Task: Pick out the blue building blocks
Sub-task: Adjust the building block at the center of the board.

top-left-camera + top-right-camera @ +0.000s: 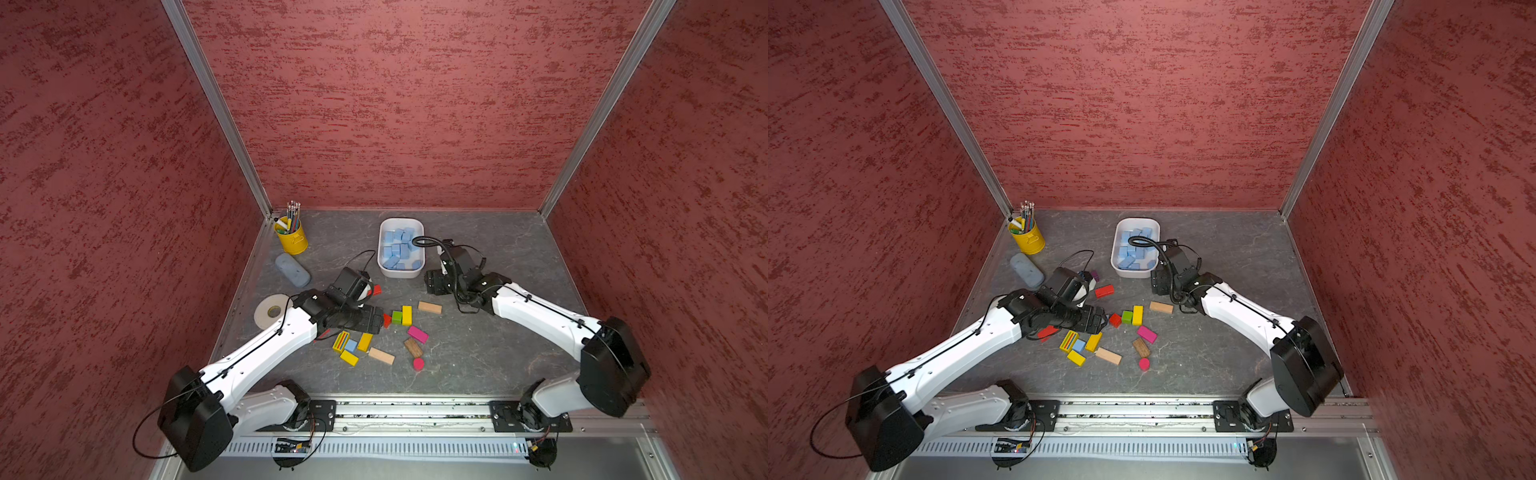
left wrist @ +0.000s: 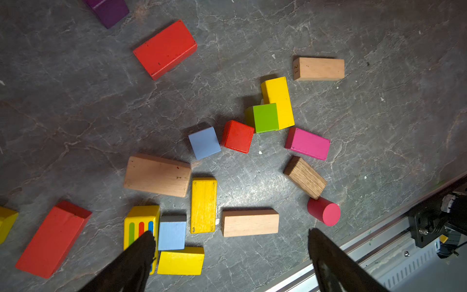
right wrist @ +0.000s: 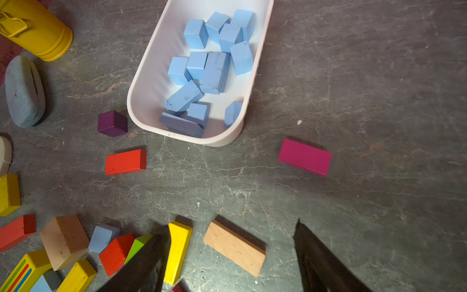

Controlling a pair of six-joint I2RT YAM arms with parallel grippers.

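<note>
left gripper [image 2: 230, 233]: hovering over the mixed pile at near left, jaws standing wide, gripping nothing.
right gripper [image 3: 230, 231]: hanging just near of the tub, jaws wide, empty.
white plastic tub [image 1: 401, 272]: sitting at far centre, holding a heap of light-blue wooden blocks [image 3: 214, 72].
loose blue wooden cube [image 2: 204, 142]: lying just beside a red wooden cube [image 2: 237, 136].
second blue wooden cube [image 2: 172, 235]: lying between a striped yellow block [image 2: 140, 220] and a yellow wooden bar [image 2: 203, 204].

A heap of pale blue painted wooden blocks [image 3: 214, 70], cubes and longer bricks, lies jumbled in the white oval plastic tray [image 3: 149, 75]. Two more rest flat on the grey table [image 2: 379, 101]: a pale blue cube [image 2: 204, 142] just beside a red cube [image 2: 237, 136], and a second pale blue cube [image 2: 172, 235] hemmed in by yellow blocks [image 2: 203, 204].
</note>
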